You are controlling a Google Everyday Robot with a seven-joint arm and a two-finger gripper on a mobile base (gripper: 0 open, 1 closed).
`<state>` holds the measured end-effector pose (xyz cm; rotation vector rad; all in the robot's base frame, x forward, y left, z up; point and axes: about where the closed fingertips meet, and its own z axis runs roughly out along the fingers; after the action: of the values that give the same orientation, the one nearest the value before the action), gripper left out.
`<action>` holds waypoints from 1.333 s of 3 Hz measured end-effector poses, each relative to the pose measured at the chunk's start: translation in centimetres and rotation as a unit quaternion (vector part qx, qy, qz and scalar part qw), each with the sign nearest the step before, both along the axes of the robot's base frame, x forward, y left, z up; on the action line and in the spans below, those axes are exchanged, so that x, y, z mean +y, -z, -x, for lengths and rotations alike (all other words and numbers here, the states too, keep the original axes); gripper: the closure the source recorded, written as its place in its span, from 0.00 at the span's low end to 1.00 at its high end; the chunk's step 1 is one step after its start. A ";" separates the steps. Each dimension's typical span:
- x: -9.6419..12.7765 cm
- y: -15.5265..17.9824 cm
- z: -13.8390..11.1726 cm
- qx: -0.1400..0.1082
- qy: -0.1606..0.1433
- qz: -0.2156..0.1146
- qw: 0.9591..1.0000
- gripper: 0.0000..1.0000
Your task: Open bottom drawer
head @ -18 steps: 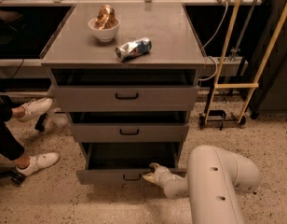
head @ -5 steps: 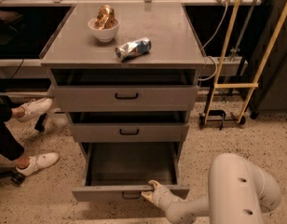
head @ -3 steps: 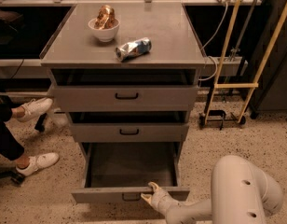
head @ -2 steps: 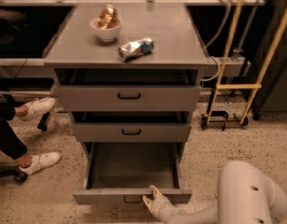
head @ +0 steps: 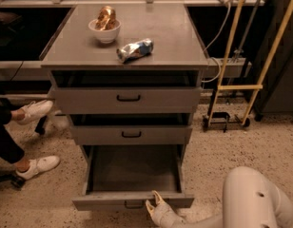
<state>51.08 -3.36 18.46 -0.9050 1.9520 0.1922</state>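
The bottom drawer (head: pixel 132 175) of the grey cabinet stands pulled far out, its dark grey inside bare. Its front (head: pixel 99 203) lies low in the view, with the small black loop handle (head: pixel 133 205) at centre. My gripper (head: pixel 151 202) is at the drawer front's top edge, just right of the handle, on a white arm (head: pixel 253 198) coming in from the lower right. The two larger drawers above, top (head: pixel 128 98) and middle (head: pixel 131 134), stand a little ajar.
A white bowl (head: pixel 104 31) with food and a crumpled can (head: pixel 134 49) sit on the cabinet top. A person's legs and white shoes (head: pixel 34 164) are on the left. A yellow-framed cart (head: pixel 234 87) stands on the right.
The bottom drawer has come from slightly open to far out, my gripper moving back toward me with its front. The view is unchanged.
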 end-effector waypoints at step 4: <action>0.0 -0.6 0.0 0.000 0.000 0.000 1.000 0.35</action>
<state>51.08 -3.32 19.10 -0.9050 1.9520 0.1923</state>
